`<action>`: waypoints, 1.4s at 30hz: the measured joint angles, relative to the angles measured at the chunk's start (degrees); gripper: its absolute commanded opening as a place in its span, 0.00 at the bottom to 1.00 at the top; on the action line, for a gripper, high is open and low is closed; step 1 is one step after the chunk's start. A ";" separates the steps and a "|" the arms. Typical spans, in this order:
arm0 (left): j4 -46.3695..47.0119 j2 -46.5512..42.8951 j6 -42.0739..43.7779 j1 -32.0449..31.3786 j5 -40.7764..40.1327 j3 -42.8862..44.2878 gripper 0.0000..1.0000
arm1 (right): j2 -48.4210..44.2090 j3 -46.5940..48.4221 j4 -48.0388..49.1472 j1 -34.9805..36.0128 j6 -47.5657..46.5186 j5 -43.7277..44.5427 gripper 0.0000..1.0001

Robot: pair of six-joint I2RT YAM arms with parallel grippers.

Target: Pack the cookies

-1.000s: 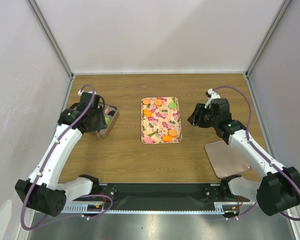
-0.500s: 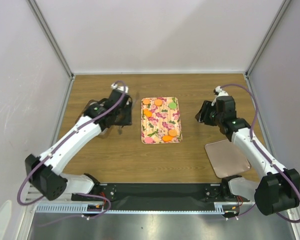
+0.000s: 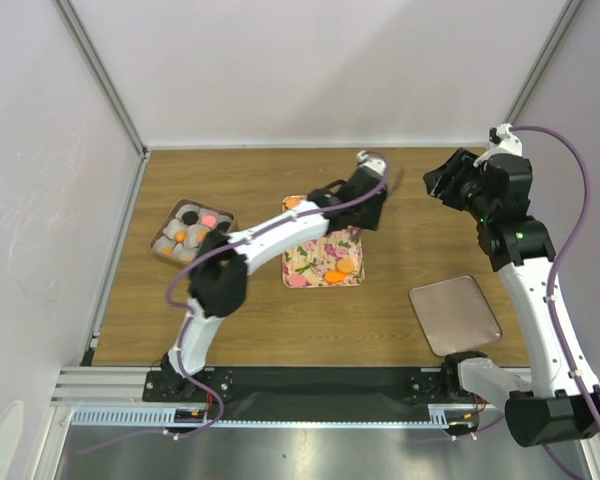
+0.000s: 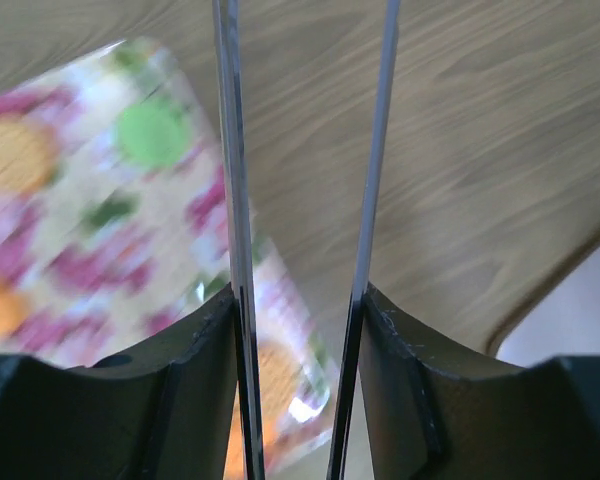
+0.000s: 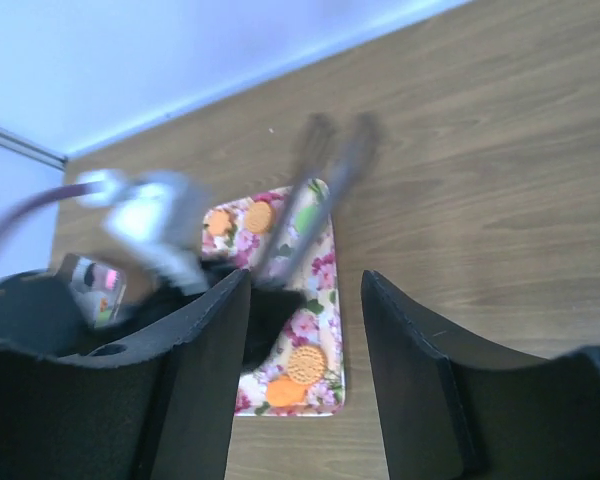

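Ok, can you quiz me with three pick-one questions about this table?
1. The lid lies: A on the tray, B on the bare table, C on the floor.
2. One cookie on the tray is: A blue, B green, C white.
3. The right gripper is: A open and empty, B holding a cookie, C holding the lid.
Answers: B, it lies flat on the wood; B, a green one shows near the tray's corner; A, nothing sits between its spread fingers.
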 measured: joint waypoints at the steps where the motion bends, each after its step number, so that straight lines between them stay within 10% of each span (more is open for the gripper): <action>1: 0.87 3.48 0.46 -0.68 0.00 3.43 0.52 | -0.35 0.17 -0.11 -0.07 0.26 -0.11 0.54; 9: 3.48 22.27 1.70 -3.52 -1.14 23.78 0.54 | -2.16 0.31 -3.02 -0.17 1.70 -1.11 0.55; 42: 16.09 31.41 0.15 -4.66 -3.78 25.66 0.72 | -12.79 -5.70 -9.09 -0.44 1.22 -0.92 0.56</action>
